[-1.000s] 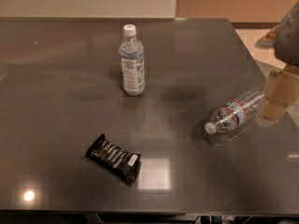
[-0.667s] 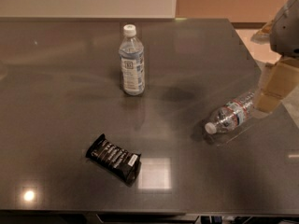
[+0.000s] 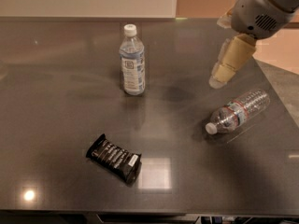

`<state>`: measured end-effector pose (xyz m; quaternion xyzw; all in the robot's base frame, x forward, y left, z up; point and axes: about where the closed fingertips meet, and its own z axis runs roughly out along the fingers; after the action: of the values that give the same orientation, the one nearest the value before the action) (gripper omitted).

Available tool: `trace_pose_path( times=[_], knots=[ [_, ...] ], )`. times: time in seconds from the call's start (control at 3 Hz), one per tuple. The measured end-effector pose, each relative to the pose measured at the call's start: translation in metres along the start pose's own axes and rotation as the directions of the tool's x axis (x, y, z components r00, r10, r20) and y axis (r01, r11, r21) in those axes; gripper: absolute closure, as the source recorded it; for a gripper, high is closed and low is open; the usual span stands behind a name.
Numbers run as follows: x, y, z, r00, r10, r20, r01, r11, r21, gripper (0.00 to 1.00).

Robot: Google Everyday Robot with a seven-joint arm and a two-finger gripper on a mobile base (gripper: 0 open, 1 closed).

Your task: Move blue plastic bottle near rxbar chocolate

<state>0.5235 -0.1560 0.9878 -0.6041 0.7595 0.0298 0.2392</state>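
Note:
The blue plastic bottle (image 3: 131,60) stands upright on the dark table at the back centre, white cap on top, pale label facing me. The rxbar chocolate (image 3: 114,157) lies flat in its black wrapper at the front left of centre, well in front of the bottle. My gripper (image 3: 223,76) hangs above the table at the right, to the right of the blue bottle and apart from it, above and behind the lying clear bottle. It holds nothing.
A clear ribbed bottle with a red-and-white label (image 3: 238,110) lies on its side at the right, cap toward the front left. The table's right edge (image 3: 280,101) runs close behind it. A pale wall stands behind the table.
My gripper has moved left and back, away from the lying clear bottle and toward the table's middle. The bottles and the bar have not moved.

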Motion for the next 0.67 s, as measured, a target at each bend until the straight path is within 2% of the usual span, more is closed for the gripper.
trace_pose_path(
  times=[0.33, 0.67],
  knots=[
    [-0.031, -0.025, 0.026, 0.996, 0.007, 0.092, -0.006, 0.9999, -0.01, 0.0],
    [-0.064, -0.04, 0.058, 0.986, 0.012, 0.168, -0.004, 0.9988, -0.048, 0.0]
  ],
)
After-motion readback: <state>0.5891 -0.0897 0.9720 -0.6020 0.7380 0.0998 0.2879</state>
